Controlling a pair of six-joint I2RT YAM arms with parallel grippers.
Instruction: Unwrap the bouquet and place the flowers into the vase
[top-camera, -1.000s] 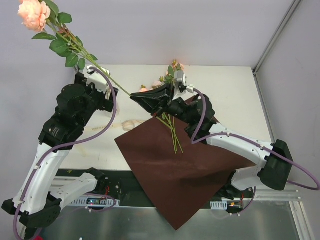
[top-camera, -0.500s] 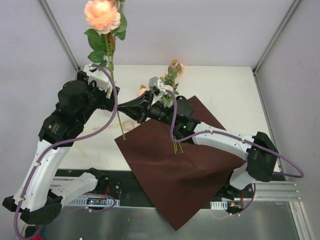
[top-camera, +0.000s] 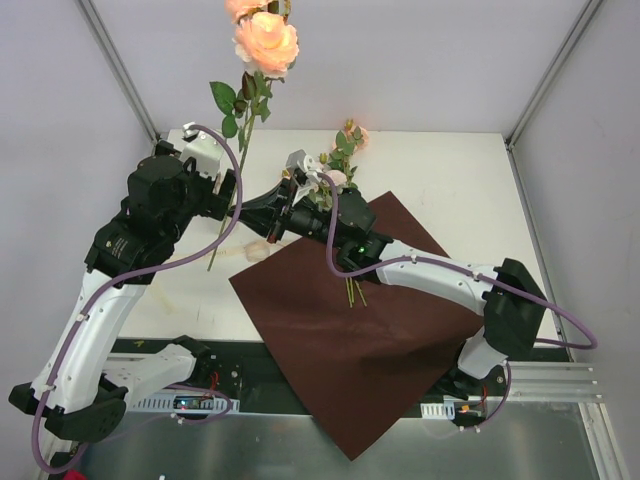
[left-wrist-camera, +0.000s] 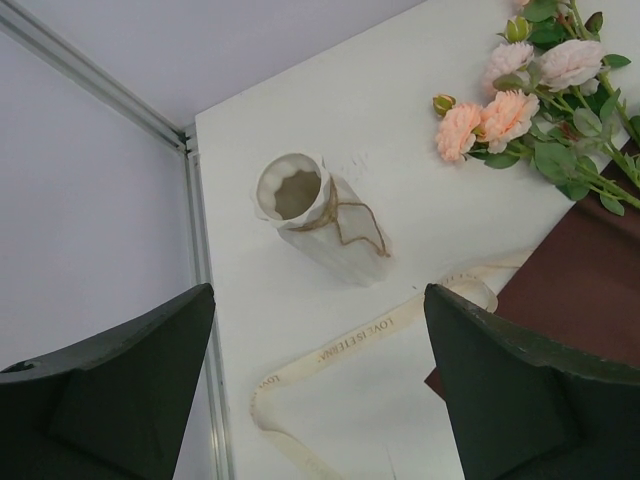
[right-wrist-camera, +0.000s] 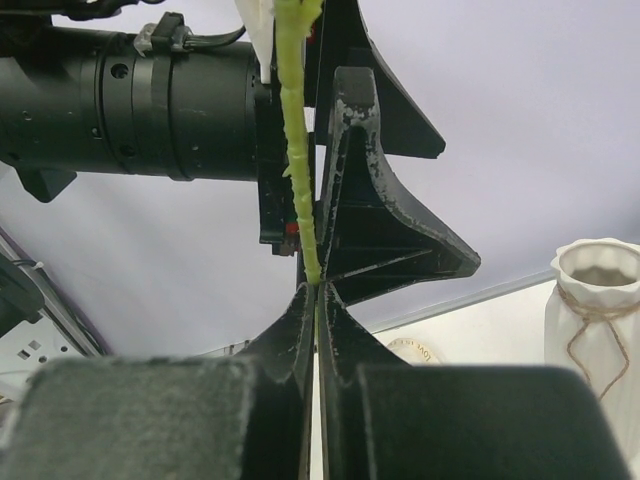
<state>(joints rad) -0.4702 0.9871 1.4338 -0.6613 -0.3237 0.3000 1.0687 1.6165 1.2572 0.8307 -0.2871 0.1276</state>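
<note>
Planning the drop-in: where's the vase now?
Left wrist view: the vase stands on the white table near the corner post, cream ribbon below it in frame, loose roses to the upper right. Right wrist view shows it at the right edge.

- Robot lab, enclosed test cell.
- Left arm (top-camera: 88, 322) and right arm (top-camera: 450, 275) bolted at the near edge of a white table (top-camera: 460, 180).
- Aluminium frame posts (top-camera: 565, 58) at the far corners, plain pale walls (top-camera: 420, 60).
- Exposed metal rail (top-camera: 560, 385) at the near side, loose purple cables (top-camera: 236, 205).
</note>
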